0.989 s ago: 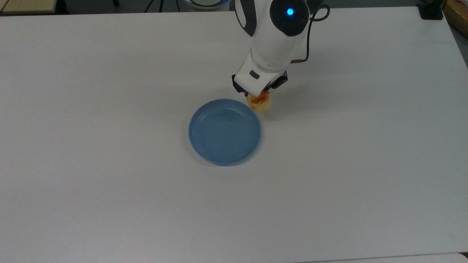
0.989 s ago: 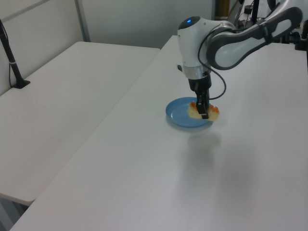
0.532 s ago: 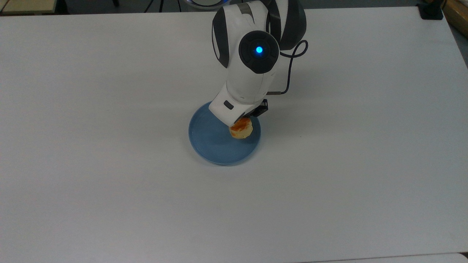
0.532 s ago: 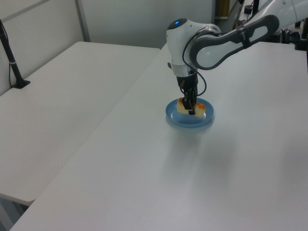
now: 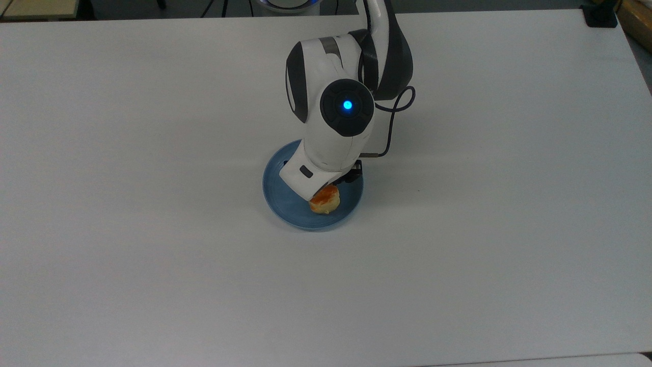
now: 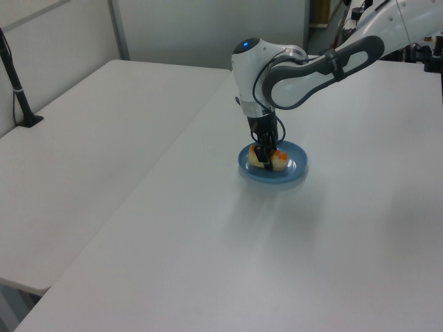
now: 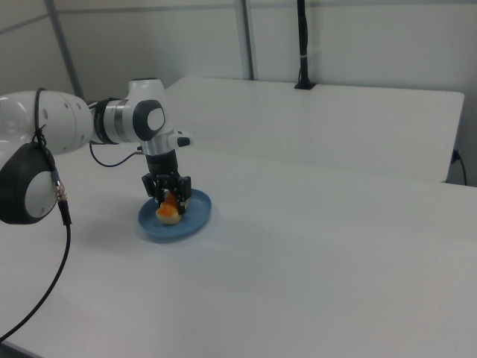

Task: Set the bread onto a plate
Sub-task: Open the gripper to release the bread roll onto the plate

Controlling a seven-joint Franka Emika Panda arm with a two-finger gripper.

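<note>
Over a white tabletop [image 5: 153, 255], a Franka arm [image 5: 336, 122] reaches down to the blue plate [image 5: 285, 206], its gripper [image 6: 266, 158] opening around the bread [image 5: 325, 201]. From the top view, the arm's wrist housing covers the plate's upper half and most of the bread; only the loaf's rounded end, orange-brown glaze over pale yellow, pokes out below it, within the plate's rim toward the top view's lower right. From the left view, the dark fingers are opening around the bread's middle, pale ends showing on either side, low over the plate [image 6: 294, 168]; whether the loaf touches the plate cannot be made out. From the right view, the gripper [image 7: 170, 203] is around the bread [image 7: 169, 209] near the middle of the plate [image 7: 195, 220], and a second table [image 7: 335, 112] stands behind.
</note>
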